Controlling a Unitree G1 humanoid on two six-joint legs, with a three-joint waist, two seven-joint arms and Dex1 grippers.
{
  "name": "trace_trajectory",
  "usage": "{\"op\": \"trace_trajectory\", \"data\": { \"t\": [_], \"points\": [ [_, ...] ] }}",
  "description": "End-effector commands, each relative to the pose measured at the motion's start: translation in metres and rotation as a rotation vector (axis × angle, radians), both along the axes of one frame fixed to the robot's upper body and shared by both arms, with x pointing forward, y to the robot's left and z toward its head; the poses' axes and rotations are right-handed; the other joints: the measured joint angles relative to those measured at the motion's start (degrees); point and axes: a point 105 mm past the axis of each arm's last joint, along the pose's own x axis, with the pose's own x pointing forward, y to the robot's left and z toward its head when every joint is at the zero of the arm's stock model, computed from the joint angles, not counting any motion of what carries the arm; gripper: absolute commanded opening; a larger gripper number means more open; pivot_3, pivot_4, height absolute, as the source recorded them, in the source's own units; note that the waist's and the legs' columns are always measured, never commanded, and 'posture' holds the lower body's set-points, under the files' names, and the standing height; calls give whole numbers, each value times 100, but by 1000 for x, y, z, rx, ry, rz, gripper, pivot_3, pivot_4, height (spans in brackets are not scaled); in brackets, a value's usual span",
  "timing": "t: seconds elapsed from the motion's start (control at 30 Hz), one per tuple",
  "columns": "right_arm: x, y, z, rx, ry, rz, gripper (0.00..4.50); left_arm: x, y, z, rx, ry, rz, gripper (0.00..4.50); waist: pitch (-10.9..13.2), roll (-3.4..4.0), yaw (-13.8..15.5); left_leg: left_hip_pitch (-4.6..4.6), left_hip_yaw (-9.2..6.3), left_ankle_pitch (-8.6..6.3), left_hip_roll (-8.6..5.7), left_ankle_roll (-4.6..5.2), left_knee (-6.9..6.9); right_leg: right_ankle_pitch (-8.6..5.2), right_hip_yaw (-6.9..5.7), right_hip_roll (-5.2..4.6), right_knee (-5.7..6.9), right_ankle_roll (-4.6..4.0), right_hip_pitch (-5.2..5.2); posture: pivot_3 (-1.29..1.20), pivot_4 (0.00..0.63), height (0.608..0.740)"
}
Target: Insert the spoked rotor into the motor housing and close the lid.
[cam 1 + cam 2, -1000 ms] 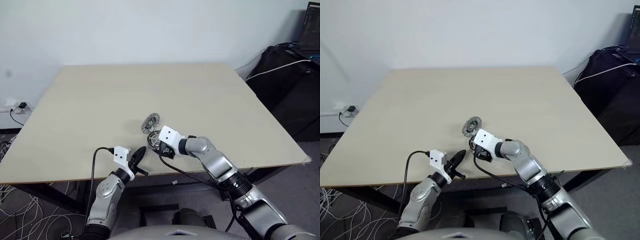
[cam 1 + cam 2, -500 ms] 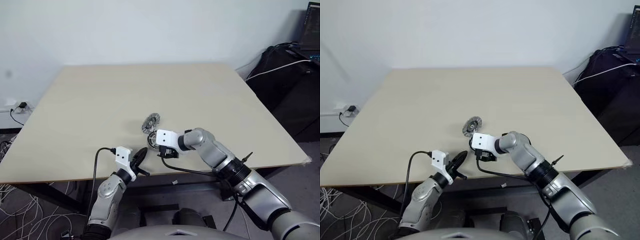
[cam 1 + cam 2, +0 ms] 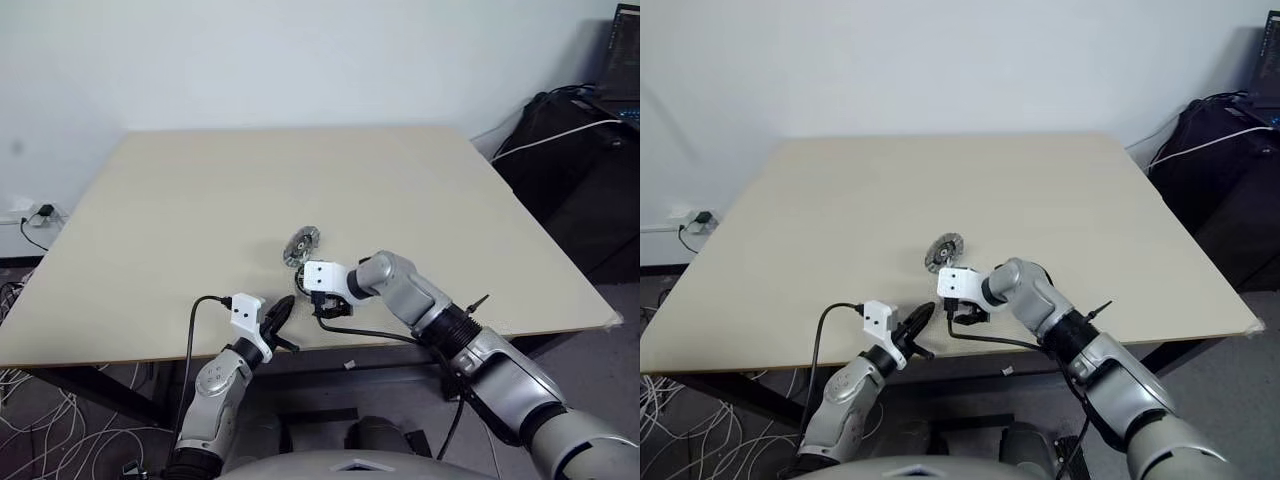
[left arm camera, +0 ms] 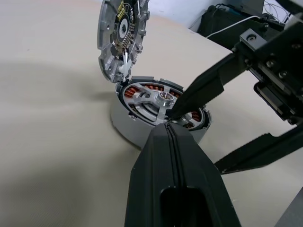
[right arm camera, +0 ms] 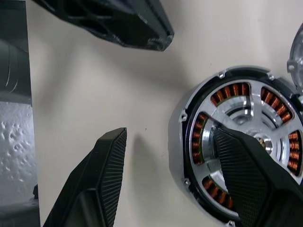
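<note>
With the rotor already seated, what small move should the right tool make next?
Probably close on the motor's near side: the silver spoked rotor sits in the copper-wound round motor housing, the open right tool has one finger over it, and the hinged silver lid stands upright, unclosed.

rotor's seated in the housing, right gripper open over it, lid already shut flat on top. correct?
Not quite: the lid isn't shut. The left wrist view shows it standing up at the far edge of the motor housing, leaving the spoked rotor exposed. The rest holds: the rotor sits in the housing and the right gripper is open over it.
</note>
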Motion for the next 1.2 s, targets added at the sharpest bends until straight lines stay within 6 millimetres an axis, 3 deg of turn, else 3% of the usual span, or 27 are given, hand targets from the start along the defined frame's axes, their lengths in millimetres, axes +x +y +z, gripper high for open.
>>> {"op": "trace_trajectory", "data": {
  "t": [0.03, 0.07, 0.33, 0.73, 0.97, 1.2],
  "points": [
    [9, -2, 7, -4, -21, -9, 2762, 3, -2, 9, -16, -42, 1, 0, 0, 1, -4, 0, 0, 0, -1, 0, 0, 0, 0, -1, 0, 0, 0, 0, 0, 740],
    [10, -2, 7, -5, -21, -11, 2600, 3, -2, 9, -16, -42, 2, 0, -1, 1, -4, 0, 0, 0, -1, 0, 0, 1, 1, -2, 0, 1, 0, 0, 0, 740],
    [9, -6, 5, -14, -12, -19, 40, 3, -2, 8, -22, -39, 6, 0, -2, 2, -11, 0, 0, 0, 0, -1, -2, 1, 2, -5, 1, 0, -3, 0, 0, 740],
    [9, -12, 6, 53, -32, -128, 14, 4, -2, 8, -29, -34, 1, 0, -5, 5, 15, -4, -1, -1, -1, -1, -2, 6, 3, -8, -2, -2, -5, 0, 0, 740],
    [3, -17, 19, 182, -6, -340, 14, 3, -3, 8, -33, -29, 5, 0, -5, 6, 87, -11, -2, -1, 0, -1, -2, 7, 3, -14, -1, -3, -11, 0, 0, 740],
    [-13, -27, 31, 319, 151, -624, 14, 3, -5, 8, -37, -23, -6, 0, -5, 7, 154, -34, -2, -2, 0, -1, -6, 4, 5, -16, -7, -7, -36, 0, 0, 740]
  ]
}}
